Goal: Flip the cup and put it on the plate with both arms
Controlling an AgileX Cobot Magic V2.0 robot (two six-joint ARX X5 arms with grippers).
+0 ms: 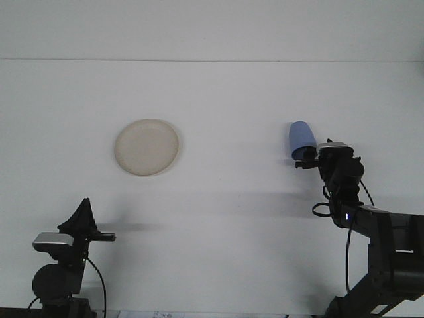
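- Right now the right pincer (307, 158) sits at the near, lower rim of the blue cup (301, 140), its dark tips overlapping the cup's bottom edge in the front view.
- From the right pincer, the cup lies just beyond and slightly to the left, on its side on the white tabletop (225, 93) with its open mouth toward the near side and its closed, rounded end farther back.
- The right pincer's tips are touching the cup's rim, but how far they are spread is not visible, since they read as one small dark cluster against the cup.
- Far to the left of the right pincer, and at about the same depth on the tabletop, lies the cream plate (146, 147), flat and with nothing on it, well apart from the cup.
- The left pincer (84, 211) stands low at the near left edge, pointing upward, its tips drawn together to a single point with nothing between them.
- From the left pincer, the plate lies farther back and a little to the right, while the cup is well off to the right.
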